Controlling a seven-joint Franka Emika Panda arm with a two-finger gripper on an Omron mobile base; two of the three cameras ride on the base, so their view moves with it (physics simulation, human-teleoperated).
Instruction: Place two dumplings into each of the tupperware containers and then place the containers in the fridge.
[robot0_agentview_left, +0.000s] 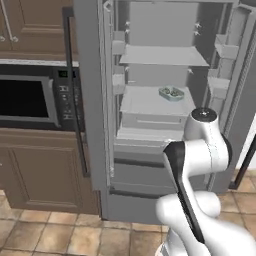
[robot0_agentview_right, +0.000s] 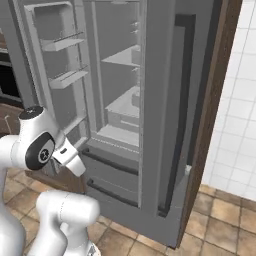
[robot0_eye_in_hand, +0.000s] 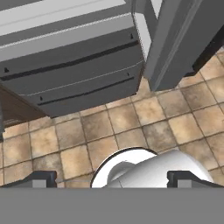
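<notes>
- Fridge (robot0_agentview_left: 150, 30) open, both doors swung wide, pale shelves bare but for one item.
- Light blue tub (robot0_agentview_left: 171, 93) resting on the middle shelf, toward its right, back from the front edge; small lumps inside, probably dumplings, too small to count.
- Tub's long axis running roughly along the shelf, left to right, slightly skewed.
- Tool (robot0_eye_in_hand: 112, 179) spread wide, holding nothing, aimed down at the floor tiles (robot0_eye_in_hand: 131, 122) before the fridge's lower drawers (robot0_eye_in_hand: 74, 74).
- Tub lying up and ahead of the tool, inside the fridge, well apart.
- Light blue tub likely the next target, calling for a turn toward the fridge.
</notes>
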